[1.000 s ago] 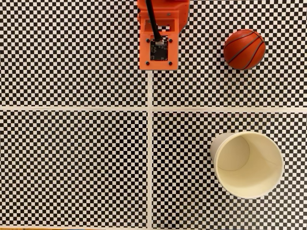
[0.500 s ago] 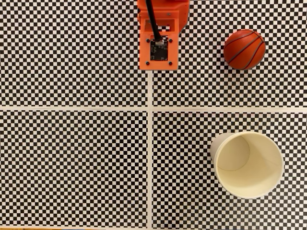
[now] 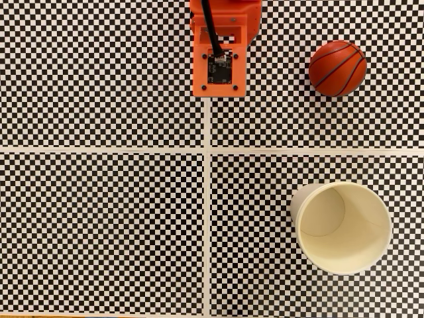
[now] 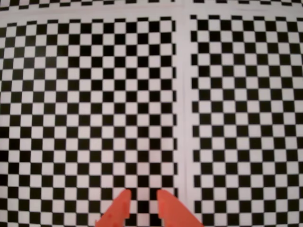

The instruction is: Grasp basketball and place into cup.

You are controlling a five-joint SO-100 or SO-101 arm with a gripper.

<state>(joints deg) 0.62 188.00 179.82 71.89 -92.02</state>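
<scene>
Small orange-red basketball (image 3: pixel 337 68) and cream paper cup (image 3: pixel 371 258) well apart on a black-and-white checkered surface (image 3: pixel 99 218).
Bare checkered surface between them; orange gripper (image 4: pixel 142 198) tips slightly parted, holding nothing.

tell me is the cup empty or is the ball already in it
Empty. In the fixed view the cup stands upright showing a plain bare inside, while the basketball sits apart on the checkered table.

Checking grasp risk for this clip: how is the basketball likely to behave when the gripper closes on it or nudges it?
The basketball is round and rests free on the flat checkered table, so a nudge would probably send it rolling. Its glossy surface hints it may slip from an off-centre pinch. It looks small, likely light. The gripper, fingertips slightly apart, holds nothing.
</scene>
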